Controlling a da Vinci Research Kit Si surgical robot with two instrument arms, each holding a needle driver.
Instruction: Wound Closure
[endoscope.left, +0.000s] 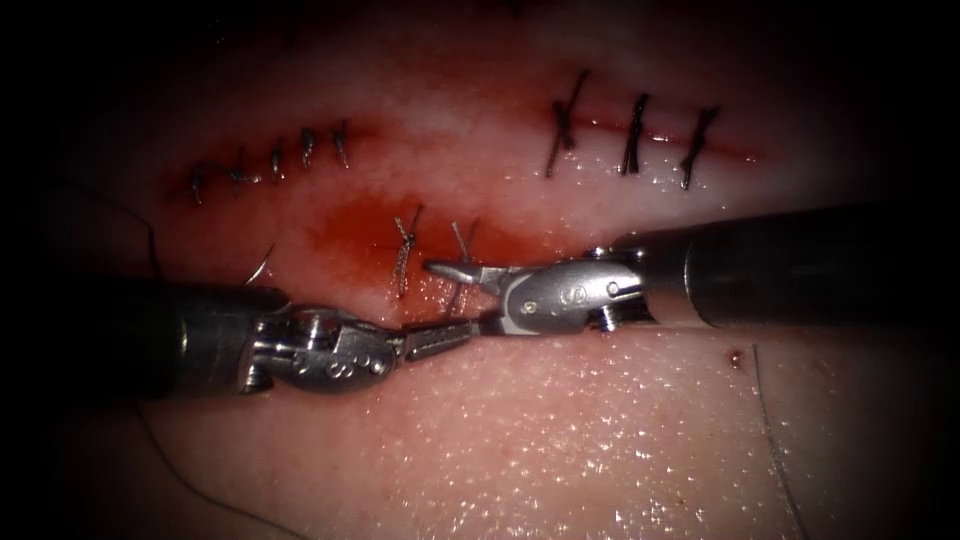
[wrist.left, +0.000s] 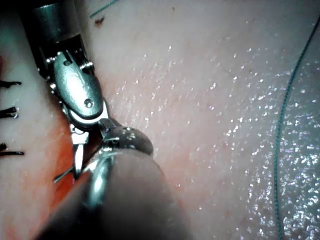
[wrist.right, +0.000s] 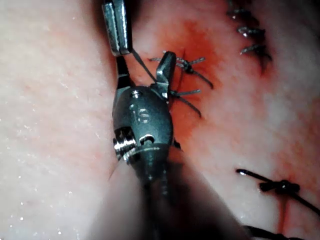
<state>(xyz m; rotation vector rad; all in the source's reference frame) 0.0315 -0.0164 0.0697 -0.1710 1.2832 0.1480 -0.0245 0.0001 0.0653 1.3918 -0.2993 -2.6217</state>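
Note:
The tissue (endoscope.left: 560, 430) carries a cut in red fluid (endoscope.left: 350, 235) with two pale stitches (endoscope.left: 404, 252) across it. My left tool (endoscope.left: 462, 330) reaches in from the left with its jaws shut on a short thread (wrist.right: 142, 65) that runs from the nearer stitch. My right tool (endoscope.left: 456, 295) comes from the right with jaws open, one on each side of that thread (wrist.right: 145, 60), just right of the stitches. It holds nothing. A thin pale curve (endoscope.left: 262, 262), possibly the needle, lies on the tissue above the left shaft, held by neither tool.
A row of small dark stitches (endoscope.left: 275, 160) closes a cut at the upper left. Three longer dark stitches (endoscope.left: 633, 135) close one at the upper right. Loose thread (endoscope.left: 775, 440) trails over the lower right tissue, and more (endoscope.left: 200, 495) lies below the left shaft.

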